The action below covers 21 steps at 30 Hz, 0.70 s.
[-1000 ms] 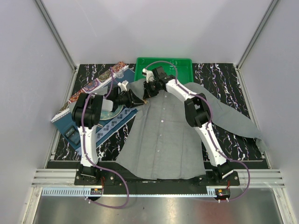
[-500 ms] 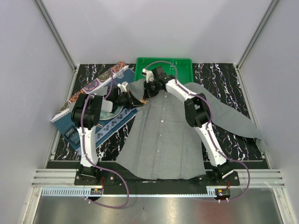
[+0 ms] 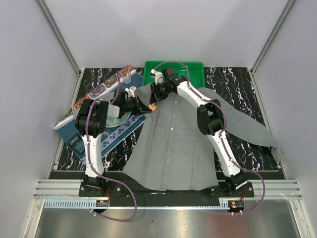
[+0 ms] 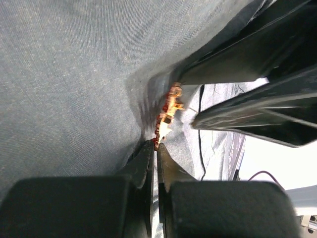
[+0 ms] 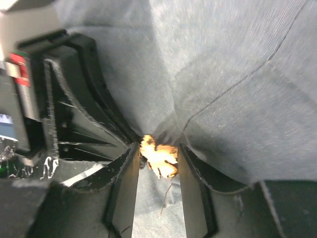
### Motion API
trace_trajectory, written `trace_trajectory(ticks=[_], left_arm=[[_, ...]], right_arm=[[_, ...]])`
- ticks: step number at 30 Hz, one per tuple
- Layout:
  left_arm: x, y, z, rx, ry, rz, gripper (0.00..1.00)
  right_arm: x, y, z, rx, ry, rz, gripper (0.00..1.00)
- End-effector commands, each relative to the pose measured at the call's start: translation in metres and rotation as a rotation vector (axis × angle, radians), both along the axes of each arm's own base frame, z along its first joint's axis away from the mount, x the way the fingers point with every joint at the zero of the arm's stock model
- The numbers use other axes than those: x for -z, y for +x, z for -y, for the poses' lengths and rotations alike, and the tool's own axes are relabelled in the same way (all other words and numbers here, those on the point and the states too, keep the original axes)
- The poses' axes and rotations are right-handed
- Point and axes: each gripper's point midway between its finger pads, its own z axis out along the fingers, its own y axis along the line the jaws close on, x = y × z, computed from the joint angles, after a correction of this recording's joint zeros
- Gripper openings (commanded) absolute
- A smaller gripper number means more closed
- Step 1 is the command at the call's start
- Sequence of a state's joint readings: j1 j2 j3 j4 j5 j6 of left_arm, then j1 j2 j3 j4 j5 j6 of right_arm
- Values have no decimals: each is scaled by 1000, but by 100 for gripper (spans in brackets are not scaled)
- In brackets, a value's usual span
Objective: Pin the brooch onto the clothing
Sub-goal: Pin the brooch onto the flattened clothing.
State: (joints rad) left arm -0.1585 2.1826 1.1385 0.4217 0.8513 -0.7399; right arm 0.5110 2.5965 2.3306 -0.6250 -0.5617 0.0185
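Your overhead camera sits above and behind the arm bases (image 3: 94, 184), looking down on the whole surface (image 3: 237, 79) from far off. Your left wrist camera looks along its own jaws, very close to the grey shirt (image 4: 74, 74). Your right wrist camera is equally close, facing between its jaws. All three share the brooch (image 3: 152, 105) on the shirt.

Plain white walls (image 3: 163, 29) enclose black marbled tabletop (image 3: 233, 79).
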Motion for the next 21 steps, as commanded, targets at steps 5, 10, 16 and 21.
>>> trace_trajectory(ticks=[5,10,16,21], left_arm=[[1,9,-4,3,25,24,0],[1,9,-3,10,22,24,0],[-2,13,-2,17,22,36,0],[-4,15,0,22,18,39,0]], right_arm=[[-103,24,23,1,168,79,51],[-85,12,47,-33,138,14,49],[-56,-12,57,-34,95,-91,31],[-34,-14,67,-38,33,-62,24]])
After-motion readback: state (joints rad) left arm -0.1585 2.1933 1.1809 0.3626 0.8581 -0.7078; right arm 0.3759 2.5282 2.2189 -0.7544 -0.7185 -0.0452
